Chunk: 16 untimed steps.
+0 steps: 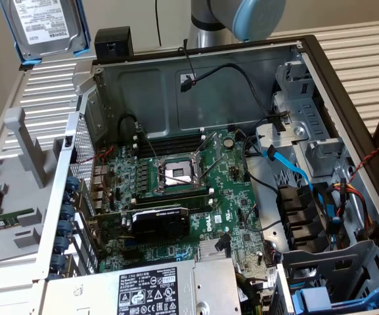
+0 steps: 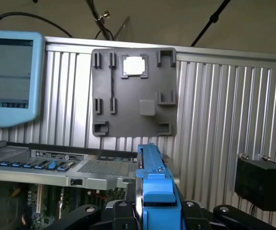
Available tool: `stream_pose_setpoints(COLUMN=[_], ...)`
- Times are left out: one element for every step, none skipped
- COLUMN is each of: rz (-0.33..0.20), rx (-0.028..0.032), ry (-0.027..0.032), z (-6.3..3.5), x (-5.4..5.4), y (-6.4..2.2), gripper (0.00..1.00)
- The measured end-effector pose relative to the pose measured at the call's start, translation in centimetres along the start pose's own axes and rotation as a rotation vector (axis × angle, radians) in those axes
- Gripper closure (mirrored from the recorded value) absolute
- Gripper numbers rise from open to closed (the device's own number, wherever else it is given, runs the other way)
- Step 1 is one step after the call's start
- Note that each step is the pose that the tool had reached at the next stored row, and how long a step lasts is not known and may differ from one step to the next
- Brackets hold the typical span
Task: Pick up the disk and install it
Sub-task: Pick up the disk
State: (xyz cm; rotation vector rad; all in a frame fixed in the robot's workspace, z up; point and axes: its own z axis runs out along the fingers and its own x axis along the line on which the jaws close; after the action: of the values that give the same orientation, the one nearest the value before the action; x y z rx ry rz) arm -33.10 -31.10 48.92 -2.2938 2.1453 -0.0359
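Disk (image 1: 48, 26) is clamped by its blue carrier (image 2: 152, 189) in the claw (image 2: 152, 213), raised at the exterior view's upper left, outside the PC case (image 1: 176, 92); best kept square, clear of case wall and cables (image 1: 242, 72).

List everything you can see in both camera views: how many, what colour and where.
disk: one, silver-grey in blue carrier, raised at the exterior view's upper left
computer case: one, grey, open, centre
motherboard: one, green, inside the case
graphics card: one, black, on the motherboard
power supply: one, grey, exterior view's bottom
fixture tray: one, grey, beside the case
chip: one, silver, in the tray
robot arm: one, grey with light-blue cap, exterior view's top
end effector: one, black, closed on the disk's carrier
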Motion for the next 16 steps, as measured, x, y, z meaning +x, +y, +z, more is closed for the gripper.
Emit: stream_pose_setpoints(rz=[0.0, 0.0, 0.0, 0.0, 0.0, 0.0, 0.0, 0.0, 0.0, 0.0, 0.0, 0.0, 0.0, 0.0, 0.0, 0.0], rx=[-0.0003, -0.0009, -0.0013, -0.0017, -0.002, -0.0021, -0.0023, -0.0024, -0.0025, -0.0027, -0.003, -0.0032, -0.0037, -0.0042, -0.0049, -0.0057], ry=[0.0, -0.0001, -0.0001, -0.0002, -0.0002, -0.0001, -0.0002, -0.0002, -0.0003, -0.0004, -0.0005, -0.0007, -0.0008, -0.001, -0.0011, -0.0012], z=[-0.01, -0.02, -0.03, -0.03, -0.04, -0.04, -0.04, -0.03, -0.03, -0.02, -0.02, -0.01, 0.0, 0.0, 0.01, 0.01], x=[0.2, 0.5, 0.8, 1.1, 1.5, 1.8, 2.2, 2.6, 2.9, 3.3, 3.6, 3.9, 4.2, 4.5, 4.7, 5.0], y=[-0.28, -0.49, -0.69, -0.86, -1.01, -1.17, -1.34, -1.51, -1.69, -1.84, -2.03, -2.22, -2.45, -2.68, -2.95, -3.25], gripper=[0.63, 0.63, 0.63, 0.63, 0.63, 0.63, 0.63, 0.63, 0.63, 0.63, 0.63, 0.63, 0.63, 0.63, 0.63, 0.63])
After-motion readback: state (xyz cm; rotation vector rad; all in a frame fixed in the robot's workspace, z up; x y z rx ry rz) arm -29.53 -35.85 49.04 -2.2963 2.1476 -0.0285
